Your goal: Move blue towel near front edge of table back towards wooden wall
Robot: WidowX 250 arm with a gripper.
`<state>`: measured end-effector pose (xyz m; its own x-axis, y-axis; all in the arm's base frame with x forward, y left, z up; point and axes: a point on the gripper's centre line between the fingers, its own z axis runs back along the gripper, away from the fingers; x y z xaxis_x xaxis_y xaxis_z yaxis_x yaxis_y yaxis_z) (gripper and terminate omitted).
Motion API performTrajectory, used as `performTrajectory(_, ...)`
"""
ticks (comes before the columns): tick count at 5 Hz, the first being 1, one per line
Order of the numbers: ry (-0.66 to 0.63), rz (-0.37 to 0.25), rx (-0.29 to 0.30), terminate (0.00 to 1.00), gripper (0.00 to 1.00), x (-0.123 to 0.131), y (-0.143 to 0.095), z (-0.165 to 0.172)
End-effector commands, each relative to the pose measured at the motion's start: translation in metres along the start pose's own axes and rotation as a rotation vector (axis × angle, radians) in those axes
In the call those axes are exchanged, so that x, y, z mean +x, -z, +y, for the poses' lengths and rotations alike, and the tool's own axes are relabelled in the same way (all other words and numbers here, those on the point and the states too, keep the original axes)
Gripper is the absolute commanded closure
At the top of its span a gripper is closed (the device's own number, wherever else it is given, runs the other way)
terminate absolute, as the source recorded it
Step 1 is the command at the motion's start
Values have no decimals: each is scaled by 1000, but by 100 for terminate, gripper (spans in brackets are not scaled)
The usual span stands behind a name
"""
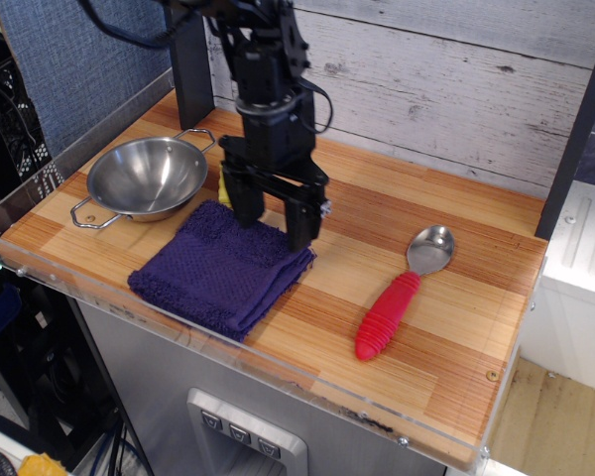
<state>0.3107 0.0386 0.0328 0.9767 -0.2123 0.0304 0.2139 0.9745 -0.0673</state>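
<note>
The blue towel (218, 270), a folded dark indigo square, lies near the front edge of the table (446, 327), just right of the steel bowl. My black gripper (274, 223) hangs open over the towel's back right corner, its two fingers pointing down and their tips at or just above the cloth. Nothing is between the fingers. The whitewashed wooden wall (446, 84) rises behind the table.
A steel bowl (145, 178) with two handles sits at the left. A small yellow object (224, 186) is mostly hidden behind my gripper. A spoon with a red handle (399, 297) lies at the right. A blue-grey fabric panel (84, 59) stands at the back left.
</note>
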Motion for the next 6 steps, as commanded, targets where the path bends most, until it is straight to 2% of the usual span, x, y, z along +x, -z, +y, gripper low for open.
performTrajectory(1,3,-50,29,0,0,-11,-25,2)
performTrajectory(3,36,45,-22,0,0,-27,5,-4)
performTrajectory(5,79,92,-76,0,0,-37,5,6)
performTrajectory(6,119,163,-108,0,0,-42,27,2)
